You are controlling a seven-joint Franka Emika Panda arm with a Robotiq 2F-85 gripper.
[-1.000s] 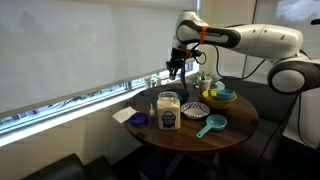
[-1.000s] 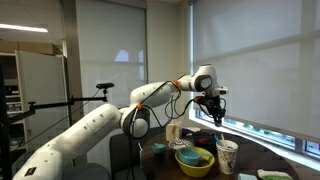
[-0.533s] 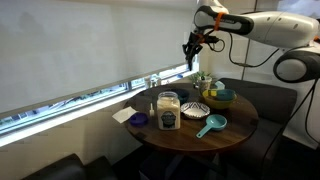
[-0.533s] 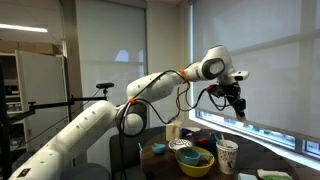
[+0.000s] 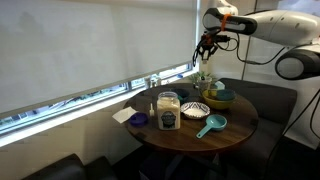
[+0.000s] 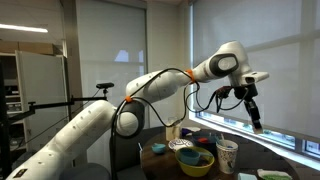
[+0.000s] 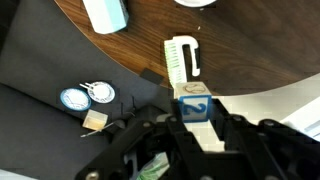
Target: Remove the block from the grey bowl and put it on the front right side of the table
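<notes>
Surface: the table (image 5: 236, 128), round and dark brown, was shown whole in an exterior view; only its curved edge was caught in the wrist view.
Left side: a white sheet (image 5: 122, 115), a purple jar lid, a slim bottle (image 5: 152, 107) and an open jar (image 5: 169, 111) were grouped near the window edge.
Centre: a patterned bowl (image 5: 195, 110) and a teal scoop (image 5: 210, 125) were set just beside each other.
Right side: stacked bowls (image 5: 221, 96) were placed at the far edge, below the arm's end.
Arm end: the gripper (image 5: 205, 46) was held high above the far edge, close to the blind; it was drawn too small in both exterior views for its grip to be read.
Wrist view only: the fingers (image 7: 168, 126) were seen clamped on the block (image 7: 195, 105), pale with a blue mark, one finger on each side.
Block position: it was held in the air, over the table's edge and dark bench.
Below the block: two round blue-and-white discs (image 7: 75, 98) and a tan cube (image 7: 95, 120) were seen on the bench, a white brush (image 7: 182, 58) on the wood.
Obstruction: in an exterior view much of the room was covered by the arm (image 6: 90, 130), and the tabletop was partly hidden by a yellow bowl (image 6: 195, 163) and a paper cup (image 6: 227, 155).
</notes>
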